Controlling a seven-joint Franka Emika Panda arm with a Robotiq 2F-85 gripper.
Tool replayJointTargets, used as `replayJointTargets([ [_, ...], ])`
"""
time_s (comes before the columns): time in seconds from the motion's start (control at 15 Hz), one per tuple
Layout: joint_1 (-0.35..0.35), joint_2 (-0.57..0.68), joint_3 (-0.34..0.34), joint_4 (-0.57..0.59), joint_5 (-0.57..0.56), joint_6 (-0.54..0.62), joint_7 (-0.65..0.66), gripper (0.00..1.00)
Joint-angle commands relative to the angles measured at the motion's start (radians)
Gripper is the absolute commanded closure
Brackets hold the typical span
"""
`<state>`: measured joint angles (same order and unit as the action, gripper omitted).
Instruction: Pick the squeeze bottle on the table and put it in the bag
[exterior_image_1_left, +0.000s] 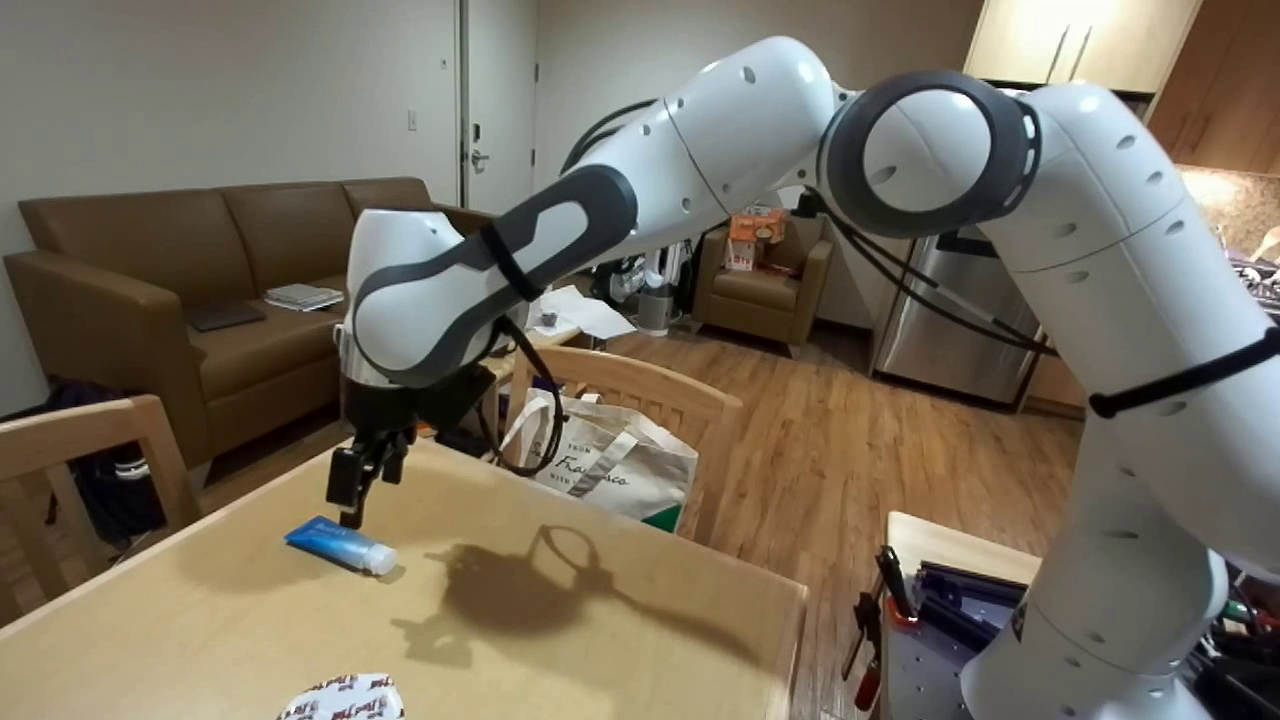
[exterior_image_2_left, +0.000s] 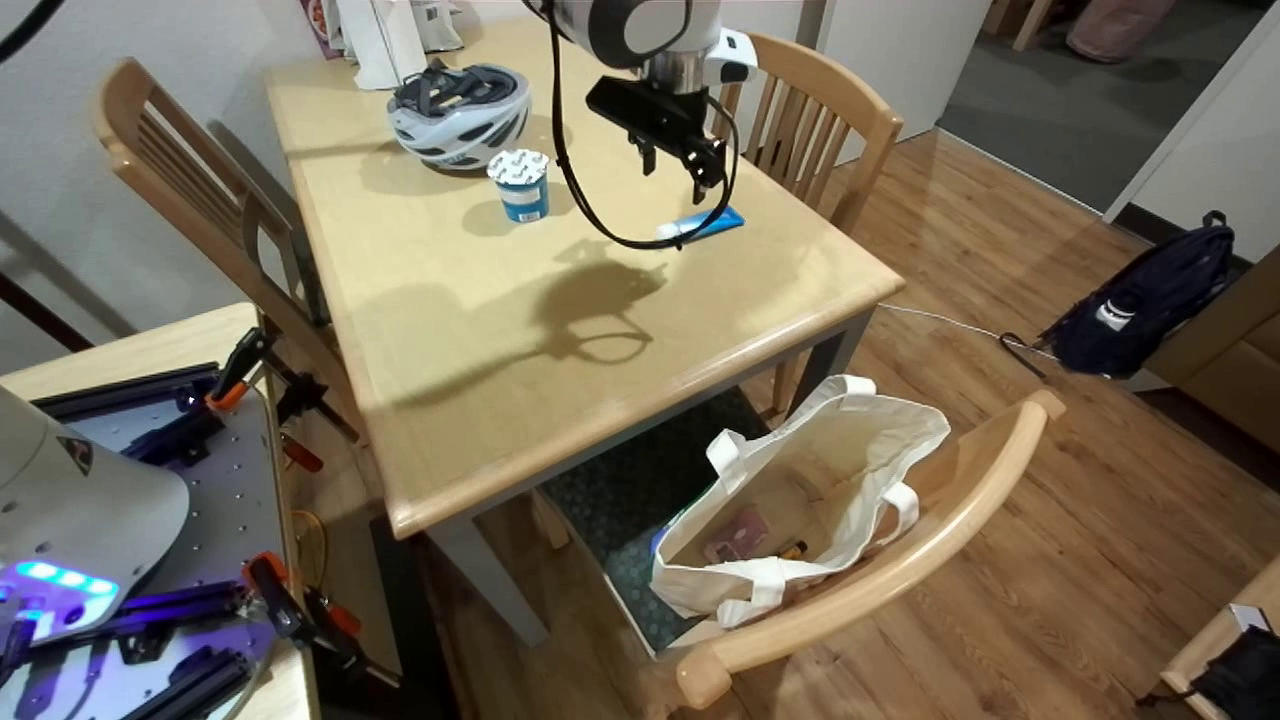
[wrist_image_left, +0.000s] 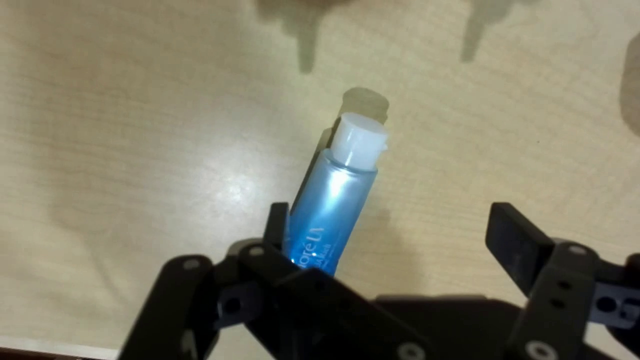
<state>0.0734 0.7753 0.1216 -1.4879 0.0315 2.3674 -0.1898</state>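
The claw (wrist_image_left: 390, 222) is being held wide above the worktop (exterior_image_2_left: 520, 420), and its two fingers (wrist_image_left: 517, 245) are being shown well apart. Below it, the squeeze bottle (wrist_image_left: 337, 200) is being supported on its side by the worktop, near the corner that is being formed by the edge beside the bag (exterior_image_2_left: 885, 420) and the edge beside a wooden chair (exterior_image_2_left: 840, 90). Its white cap (wrist_image_left: 359, 142) is being pointed inward from this second edge. In the wrist view, its other end is being covered by one finger; whether it is also being touched cannot be told. In an exterior view, the bottle is being crossed by the black cable (exterior_image_2_left: 640, 243) of the white arm (exterior_image_1_left: 730, 130), by which the claw is being carried. Farther from that corner, a blue-and-white cup (exterior_image_2_left: 520, 188) is being seen upright, and just beyond it a helmet (exterior_image_2_left: 475, 130) is being rested upside down. Outside the worktop, the bag is being carried by another chair (exterior_image_2_left: 900, 592), with its mouth being seen open.
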Motion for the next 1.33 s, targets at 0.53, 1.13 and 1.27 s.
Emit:
replayJointTargets([
  [0.53,0.101,0.135,-0.082,0.141,-0.054,-0.002,0.169,0.00],
  [1.13,0.170,0.193,-0.143,0.180,-0.093,-0.068,0.408,0.00],
  [1.27,0.170,0.200,-0.138,0.183,-0.093,-0.067,0.411,0.13],
])
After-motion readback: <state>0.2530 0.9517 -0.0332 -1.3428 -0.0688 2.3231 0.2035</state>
